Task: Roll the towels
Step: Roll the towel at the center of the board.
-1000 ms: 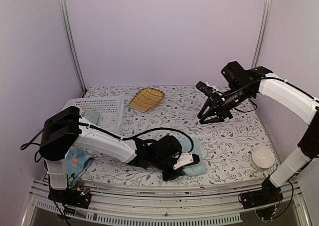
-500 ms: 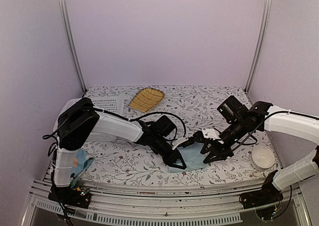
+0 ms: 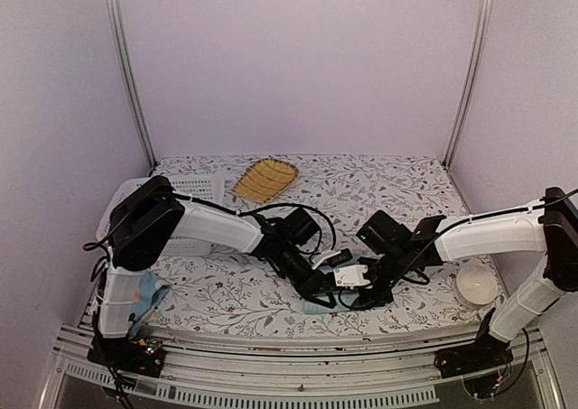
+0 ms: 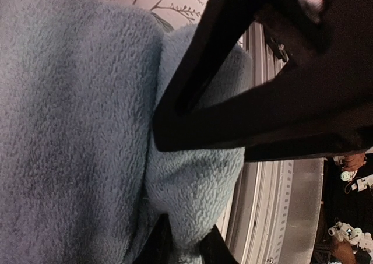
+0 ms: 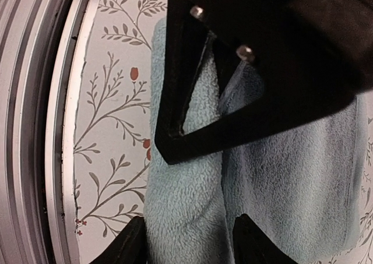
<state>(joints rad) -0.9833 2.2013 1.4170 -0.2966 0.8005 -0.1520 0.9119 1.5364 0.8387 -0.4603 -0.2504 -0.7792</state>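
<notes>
Left gripper [image 4: 175, 188] is pinched on a thick fold of the blue towel [image 4: 70, 136], one finger on each side of the fold. Right gripper [image 5: 175, 200] stands open, its fingers straddling the towel's bulging long edge without clamping it.

From above, the blue towel lies at the front middle of the table [image 3: 397, 192], close to the front rail [image 3: 271, 393]. It is mostly hidden under the two grippers, which meet over it tip to tip. Up close it is plain light-blue terry with a fuzzy nap, doubled over into soft layers. One edge is rounded into a loose roll that runs alongside the table's front edge.

A printed towel [image 3: 146, 293], light blue with an orange patch, lies crumpled at the front left corner beside the left arm's base, well apart from the blue one.

A white basket [image 3: 194, 192] sits at the left, partly behind the left arm. A yellow tray [image 3: 265, 180] lies at the back and a white bowl [image 3: 476, 285] at the right front, both well apart from the towel. Only the arms crowd the towel.
</notes>
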